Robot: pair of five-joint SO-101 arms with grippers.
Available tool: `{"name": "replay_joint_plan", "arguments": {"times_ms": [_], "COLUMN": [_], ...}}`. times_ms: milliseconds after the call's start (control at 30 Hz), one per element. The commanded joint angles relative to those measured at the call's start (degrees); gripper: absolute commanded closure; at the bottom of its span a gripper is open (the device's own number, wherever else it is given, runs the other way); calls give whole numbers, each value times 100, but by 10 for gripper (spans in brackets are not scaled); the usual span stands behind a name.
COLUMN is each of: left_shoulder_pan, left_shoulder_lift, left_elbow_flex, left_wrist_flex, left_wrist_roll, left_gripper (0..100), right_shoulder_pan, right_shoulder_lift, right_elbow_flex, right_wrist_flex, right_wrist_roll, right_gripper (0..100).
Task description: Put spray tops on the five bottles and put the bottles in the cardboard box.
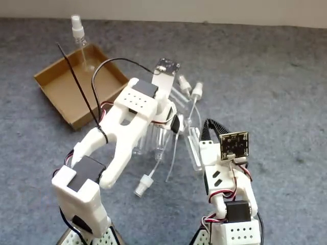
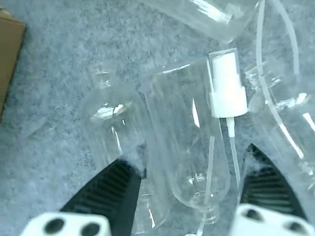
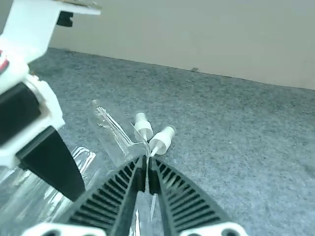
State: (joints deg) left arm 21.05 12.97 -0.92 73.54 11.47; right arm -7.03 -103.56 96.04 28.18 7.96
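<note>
Several clear bottles [image 1: 158,138] lie in a heap at mid-table. My left gripper [image 2: 192,157] hangs open over them, its black fingers [image 2: 115,189] on either side of one lying bottle [image 2: 184,132]; a white spray top [image 2: 227,88] rests against that bottle. My right gripper [image 3: 146,160] sits just right of the heap, shut on nothing near the thin tube of a spray top [image 3: 163,139]. A second spray top [image 3: 143,125] lies beside it. The cardboard box [image 1: 61,87] is at the far left and holds one upright capped bottle [image 1: 80,43].
Another spray top [image 1: 144,185] with a long tube lies in front of the heap, between the arm bases. Two spray tops [image 1: 190,87] lie at the heap's far side. Grey carpet covers the table, and a pale wall [image 3: 197,29] runs behind.
</note>
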Motion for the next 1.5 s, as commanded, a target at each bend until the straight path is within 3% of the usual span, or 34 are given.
{"name": "replay_joint_plan", "arguments": {"times_ms": [0,167,400,667,800,1067,1467], "left_shoulder_pan": [4,-84,-1033,-1305,-1640,-1807,-1859], "left_shoulder_lift": [-532,-1042,-1745,-2018,-2026,-2018,-2018], "left_elbow_flex": [-699,-1138,-1112,-382,-92,259,330], "left_wrist_flex": [554,1451,2136,2277,2259,2233,2233], "left_wrist_roll": [-176,-1081,-1187,-1284,-2154,-2400,-2409], "left_gripper": [726,726,726,726,726,726,726], "right_shoulder_pan": [40,40,31,-409,-804,-848,-857], "right_shoulder_lift": [-101,-110,-110,-48,-40,268,2220], "right_elbow_flex": [743,734,-145,-1464,-2053,-2316,-2334], "right_wrist_flex": [31,470,1701,3099,3556,3547,2422], "right_wrist_roll": [18,35,18,18,35,53,44], "right_gripper": [986,983,981,981,981,981,981]}}
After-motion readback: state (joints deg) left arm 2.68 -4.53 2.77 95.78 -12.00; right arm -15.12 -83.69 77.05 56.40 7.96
